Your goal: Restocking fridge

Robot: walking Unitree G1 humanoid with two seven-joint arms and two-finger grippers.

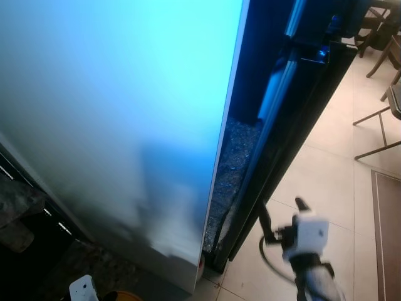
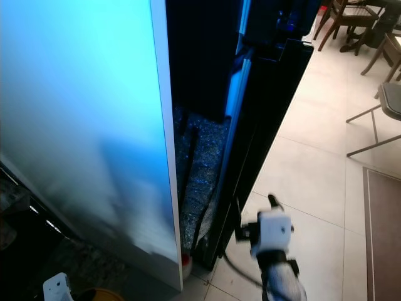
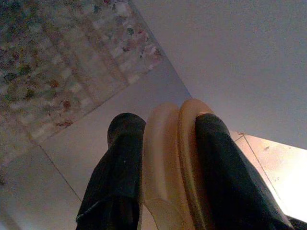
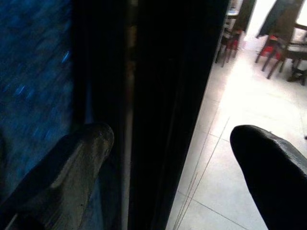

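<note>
The right gripper (image 4: 172,158), fingers spread, straddles the edge of the dark fridge door (image 1: 294,125) at about 5 o'clock. The left gripper (image 3: 168,172) pinches a tan plate (image 3: 168,158) at 7 o'clock. Chairs (image 2: 376,106) stand at 2 o'clock.

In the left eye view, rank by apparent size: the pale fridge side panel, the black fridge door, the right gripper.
1. Pale blue-lit fridge side panel, largest by far.
2. Black fridge door, seen edge-on.
3. Right gripper, smallest, at the door's lower edge.

The panel's closeness to the camera exaggerates its size.
</note>
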